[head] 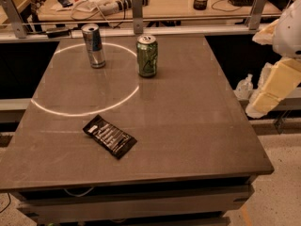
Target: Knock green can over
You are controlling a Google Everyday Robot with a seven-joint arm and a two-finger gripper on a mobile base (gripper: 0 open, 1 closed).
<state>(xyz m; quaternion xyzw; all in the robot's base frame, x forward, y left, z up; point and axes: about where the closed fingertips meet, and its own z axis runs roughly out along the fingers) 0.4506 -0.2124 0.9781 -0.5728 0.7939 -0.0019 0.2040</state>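
The green can [147, 56] stands upright on the brown table [197, 126], at the far middle, on the right edge of a white ring of light. It has pale markings and a silver top. My gripper [263, 100] hangs on the pale arm [282, 76] off the table's right edge, well to the right of the can and apart from it.
A taller, slimmer silver-and-blue can [93, 45] stands upright to the left of the green can. A black snack packet [109, 136] lies flat nearer the front. Behind the table runs a rail with metal posts [137, 11] and a cluttered desk.
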